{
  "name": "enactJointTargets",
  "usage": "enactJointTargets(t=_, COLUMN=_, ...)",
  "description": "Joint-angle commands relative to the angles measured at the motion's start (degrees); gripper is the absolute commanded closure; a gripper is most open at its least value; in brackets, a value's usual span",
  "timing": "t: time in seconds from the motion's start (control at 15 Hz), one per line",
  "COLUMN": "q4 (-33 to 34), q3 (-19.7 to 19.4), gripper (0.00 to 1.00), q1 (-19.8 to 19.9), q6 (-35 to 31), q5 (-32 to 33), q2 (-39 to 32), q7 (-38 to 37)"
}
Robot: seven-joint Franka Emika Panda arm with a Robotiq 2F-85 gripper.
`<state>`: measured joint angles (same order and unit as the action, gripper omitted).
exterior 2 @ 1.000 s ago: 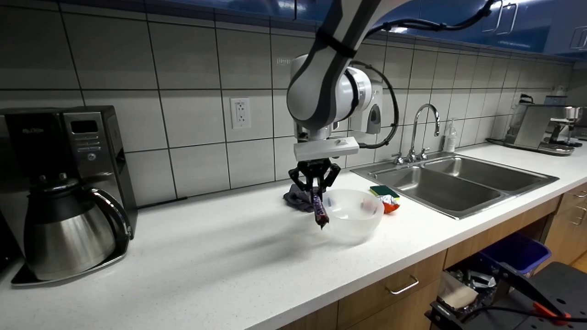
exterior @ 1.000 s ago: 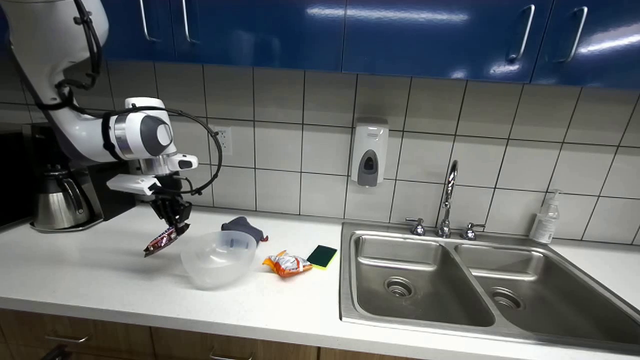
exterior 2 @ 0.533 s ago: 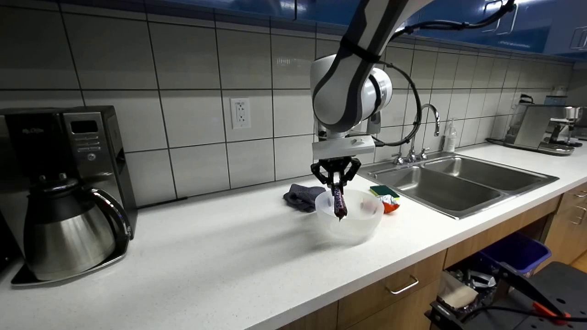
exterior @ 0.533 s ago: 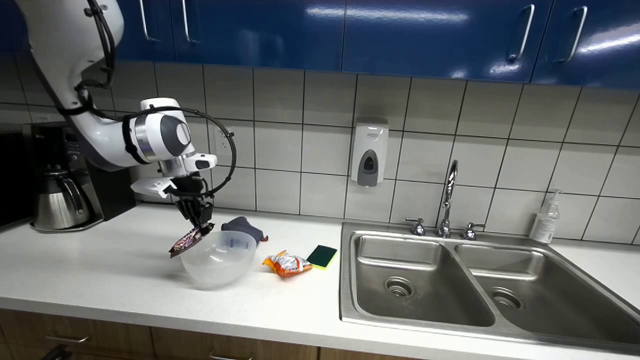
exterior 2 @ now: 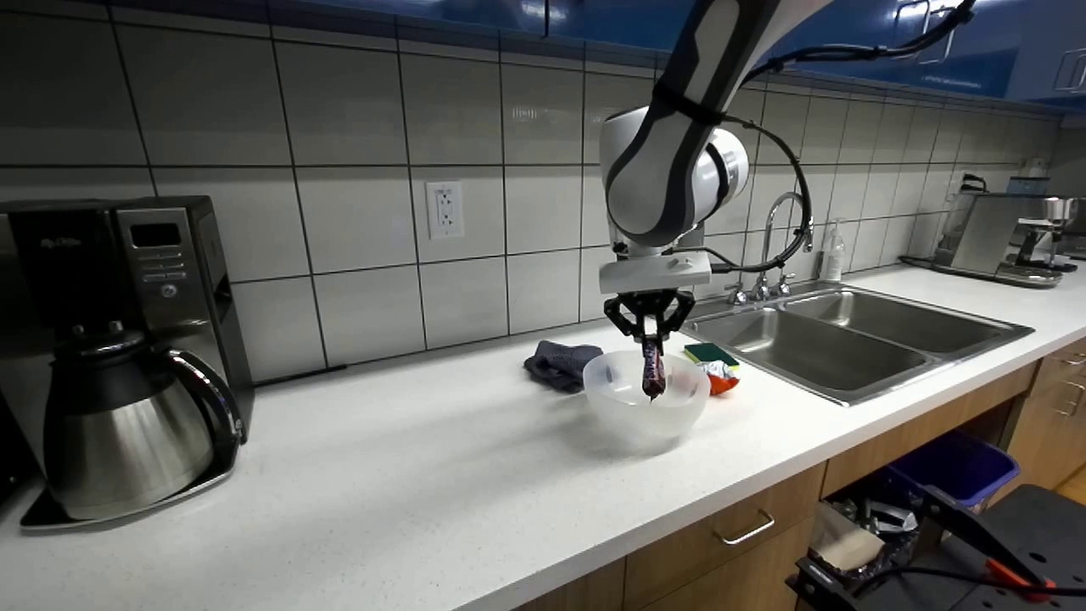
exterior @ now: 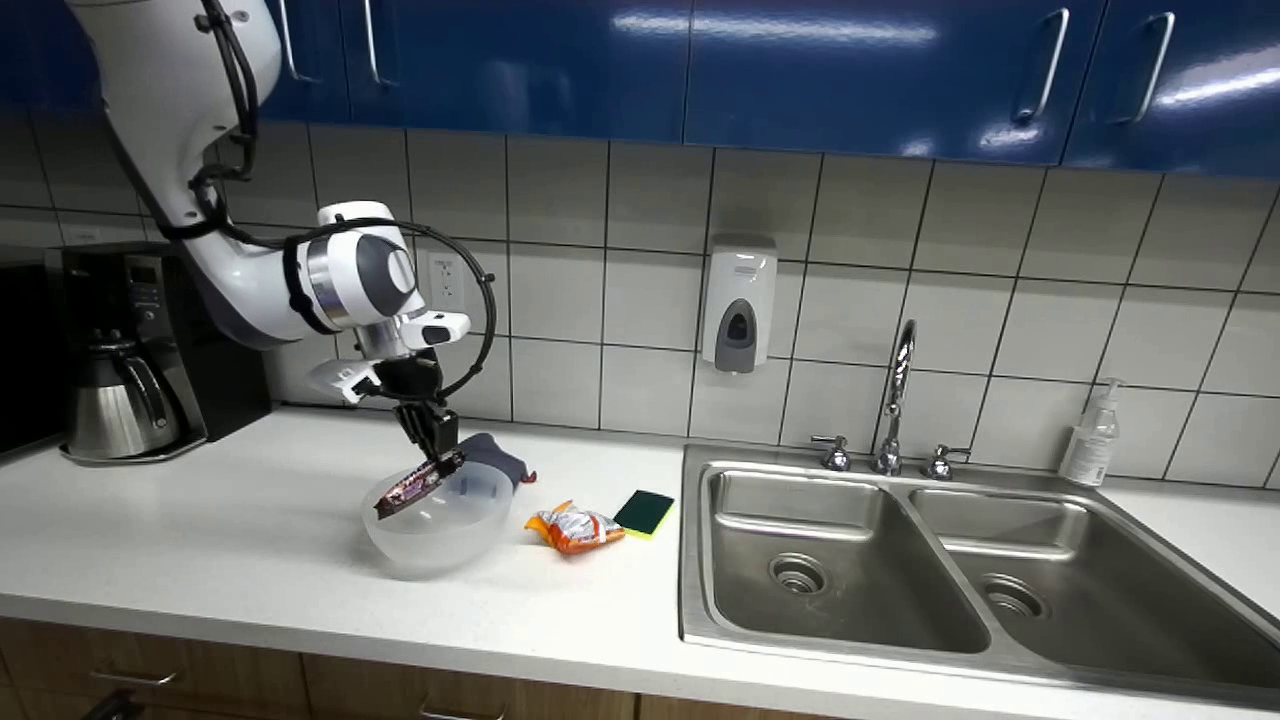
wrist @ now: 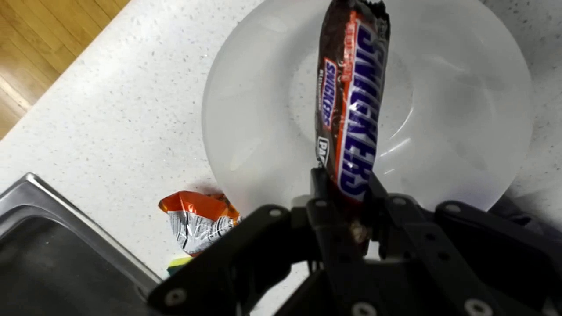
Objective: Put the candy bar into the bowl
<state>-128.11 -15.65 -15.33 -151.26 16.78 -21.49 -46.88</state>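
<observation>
My gripper [wrist: 347, 186] is shut on one end of the candy bar [wrist: 358, 101], a slim bar in a dark brown and red wrapper. The fingers press it from both sides in the wrist view. In both exterior views the bar [exterior: 408, 492] [exterior 2: 652, 371] hangs tilted from the gripper [exterior: 442, 460] [exterior 2: 652, 336], its free end lower. The whitish translucent bowl [wrist: 250, 131] lies under the bar in the wrist view. In both exterior views the bar overlaps the opening of the bowl [exterior: 440, 545] [exterior 2: 632, 422]. I cannot tell whether its low end is below the rim.
An orange and silver snack bag [exterior: 575, 528] and a green and yellow sponge [exterior: 645, 512] lie between the bowl and the steel sink [exterior: 700, 560]. A dark cloth [exterior 2: 560, 365] lies behind the bowl. A coffee maker [exterior 2: 170, 280] with a steel carafe stands on the counter.
My gripper has carried the candy bar sideways toward the sink side, from beside the bowl to over its opening. The bowl and other objects have not moved.
</observation>
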Motion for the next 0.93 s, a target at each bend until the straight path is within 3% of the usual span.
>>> enactJointTargets(t=0.0, q4=1.01, q3=0.38, gripper=0.95, q1=1.95, q6=-1.61, q5=1.39, q2=-1.90, q7=-1.48)
enactJointTargets(t=0.73, q4=7.30, q3=1.67, gripper=0.95, q1=3.73, q6=-6.44, q5=-4.21, q2=-13.65, q7=3.27)
enactJointTargets(t=0.87, q4=8.20, q3=1.68, gripper=0.53, q1=3.58, q6=-6.32, q5=-5.54, q2=-14.88, q7=3.82)
